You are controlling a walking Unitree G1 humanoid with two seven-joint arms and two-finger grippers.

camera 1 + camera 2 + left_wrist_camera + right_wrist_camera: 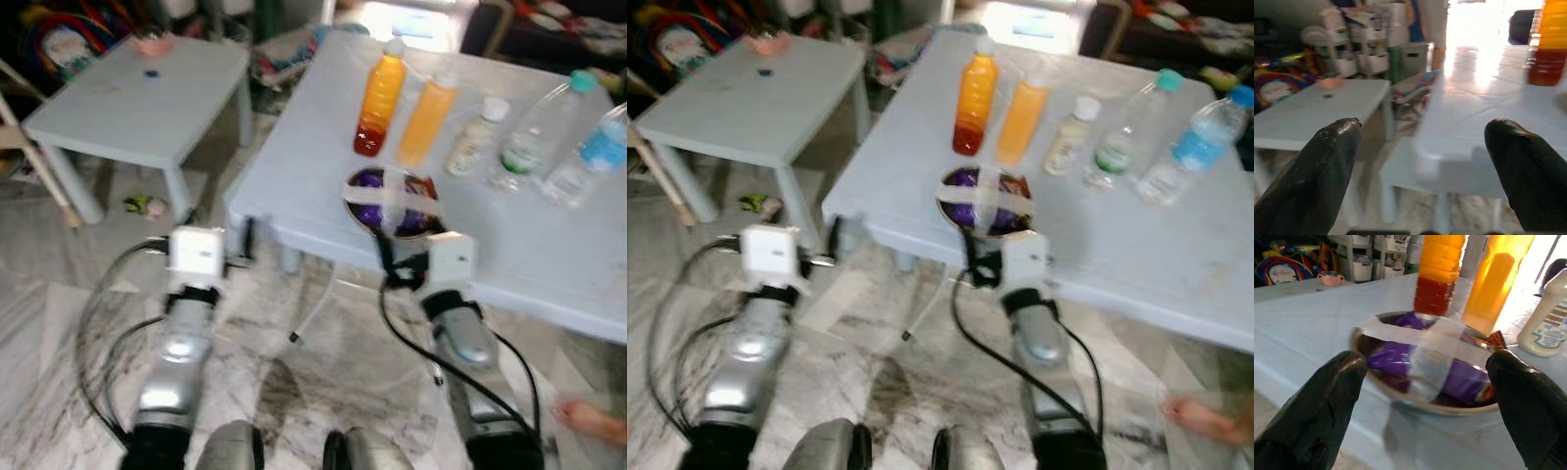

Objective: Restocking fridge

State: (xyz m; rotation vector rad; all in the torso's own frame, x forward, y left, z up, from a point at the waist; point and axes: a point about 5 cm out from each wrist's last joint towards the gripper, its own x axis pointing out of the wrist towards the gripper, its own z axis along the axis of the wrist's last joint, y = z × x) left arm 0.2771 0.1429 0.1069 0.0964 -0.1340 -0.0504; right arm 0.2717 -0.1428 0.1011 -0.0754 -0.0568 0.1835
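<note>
Tape strips [1426,352] hide part of the bowl's [1400,394] purple packet [1459,377].

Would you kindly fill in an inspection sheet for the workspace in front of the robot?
Surface: pale blue table, marble floor beneath.
Job's things: taped bowl of purple packets at the near edge; behind it two orange juice bottles, a small white bottle and two water bottles.
Clutter: pink cup on the smaller table.
Grippers: right gripper open, fingers just short of the bowl; left gripper open at the table's corner.
Cables: black cables loop along both arms.
Surroundings: storage shelves, toys, a person's foot.
</note>
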